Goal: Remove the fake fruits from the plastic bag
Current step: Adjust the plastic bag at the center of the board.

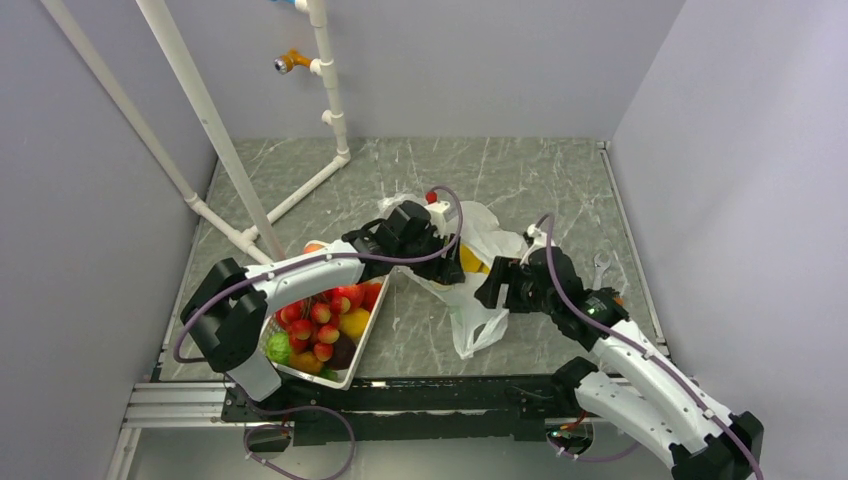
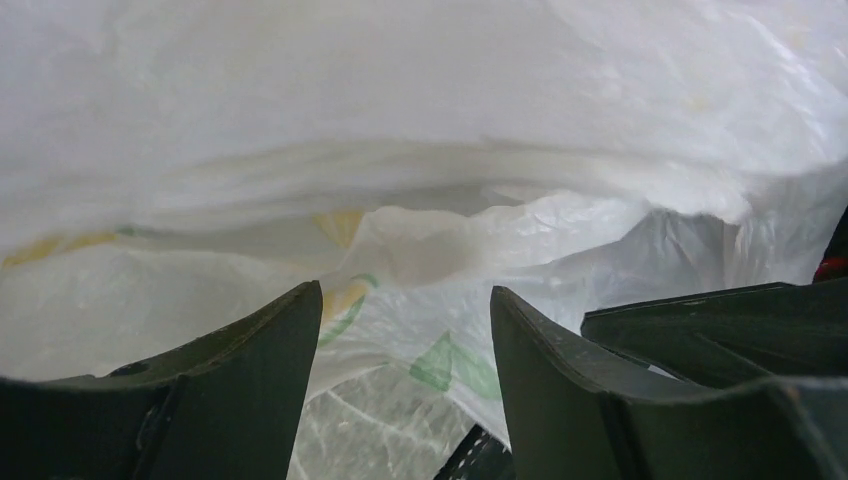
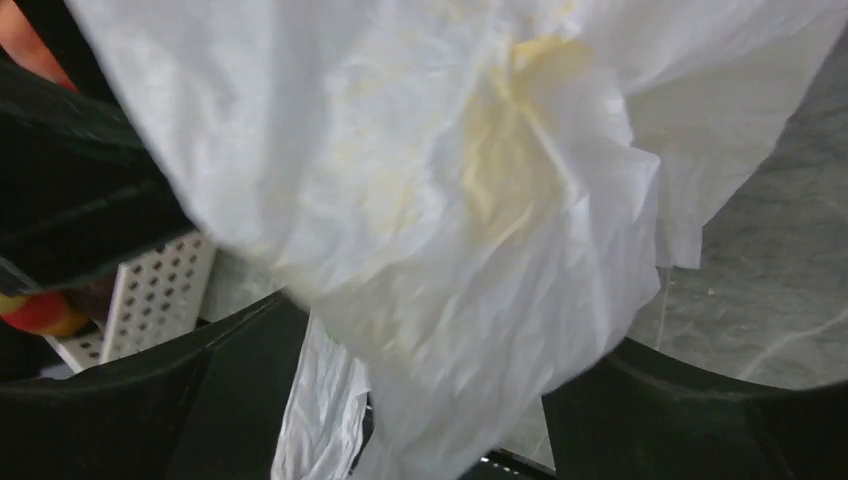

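The crumpled white plastic bag (image 1: 482, 300) lies mid-table, and a yellow fake fruit (image 1: 470, 260) shows at its mouth. My left gripper (image 1: 452, 268) sits at that mouth, open. In the left wrist view its fingers (image 2: 260, 370) stand apart with only bag film (image 2: 420, 150) and its green print ahead, nothing between them. My right gripper (image 1: 497, 290) is at the bag's right side. In the right wrist view the jaws stand wide and open, with bag film (image 3: 420, 200) hanging loose and blurred between them. A yellow tint shows through the film.
A white plastic basket (image 1: 365, 345) holding red, yellow and green fruits stands near the left arm; its perforated wall (image 3: 160, 290) shows in the right wrist view. White pipes (image 1: 330, 110) rise at the back left. Grey walls close in both sides.
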Available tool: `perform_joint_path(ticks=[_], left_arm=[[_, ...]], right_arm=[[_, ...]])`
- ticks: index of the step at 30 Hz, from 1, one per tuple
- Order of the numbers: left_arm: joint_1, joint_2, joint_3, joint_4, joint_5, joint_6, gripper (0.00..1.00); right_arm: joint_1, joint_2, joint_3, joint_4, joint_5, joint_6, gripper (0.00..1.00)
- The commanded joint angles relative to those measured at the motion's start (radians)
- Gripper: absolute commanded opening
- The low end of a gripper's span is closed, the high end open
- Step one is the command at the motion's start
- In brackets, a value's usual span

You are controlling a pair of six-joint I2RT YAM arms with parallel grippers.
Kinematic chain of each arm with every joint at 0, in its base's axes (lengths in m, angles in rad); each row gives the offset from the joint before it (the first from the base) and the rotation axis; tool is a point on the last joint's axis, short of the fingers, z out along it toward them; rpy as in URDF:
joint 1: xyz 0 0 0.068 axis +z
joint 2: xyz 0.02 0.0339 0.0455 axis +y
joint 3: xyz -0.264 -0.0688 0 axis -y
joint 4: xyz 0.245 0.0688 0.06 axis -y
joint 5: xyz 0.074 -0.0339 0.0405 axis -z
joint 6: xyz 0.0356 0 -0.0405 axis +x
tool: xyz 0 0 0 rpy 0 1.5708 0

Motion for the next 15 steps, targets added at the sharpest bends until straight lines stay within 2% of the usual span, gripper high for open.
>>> perform_joint_path(ticks=[1, 10, 15], left_arm=[[-0.009, -0.017, 0.025, 0.121, -0.018, -0.031, 0.68], [-0.018, 0.041, 0.010, 0.142, -0.027, -0.043, 0.67], [-0.024, 0.037, -0.019, 0.171, -0.015, -0.062, 0.65]], right_arm=[[0.003, 0.019, 0.143, -0.142, 0.123, 0.066, 0.84], [0.002, -0.019, 0.314, -0.058, 0.146, -0.084, 0.84], [0.002, -0.016, 0.413, -0.018, 0.067, -0.198, 0.85]])
